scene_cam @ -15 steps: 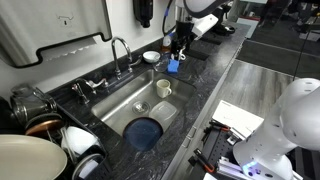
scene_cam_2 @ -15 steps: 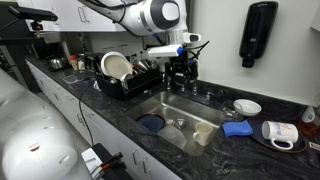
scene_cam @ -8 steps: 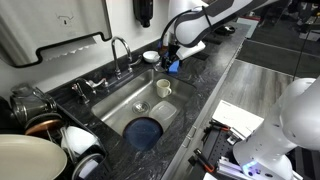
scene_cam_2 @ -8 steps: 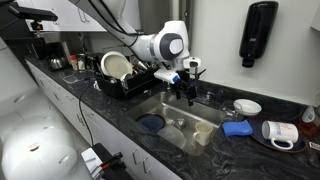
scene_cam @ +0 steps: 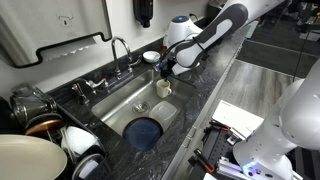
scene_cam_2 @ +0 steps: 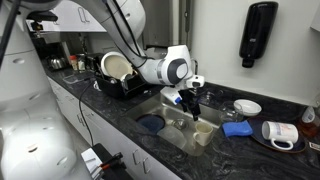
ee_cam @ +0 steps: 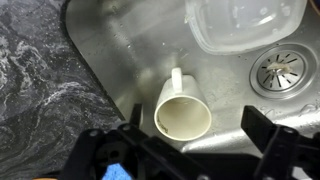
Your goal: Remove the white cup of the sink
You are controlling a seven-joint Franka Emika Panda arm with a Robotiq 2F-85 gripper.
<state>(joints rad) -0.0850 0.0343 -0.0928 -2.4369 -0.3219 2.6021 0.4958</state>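
Approach step here. My jaws hang spread wide, gripping nothing, right over the white cup (ee_cam: 183,110), which sits upright in the sink (ee_cam: 120,50) near the drain (ee_cam: 280,70). Next I'd drop straight down and pinch its rim.

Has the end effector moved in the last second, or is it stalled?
Yes. The end effector has come away from the counter and down over the sink, and now hangs open just above the white cup.

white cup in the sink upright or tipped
Upright: the small off-white cup stands on the stainless-steel sink floor, open mouth facing up in the wrist view.
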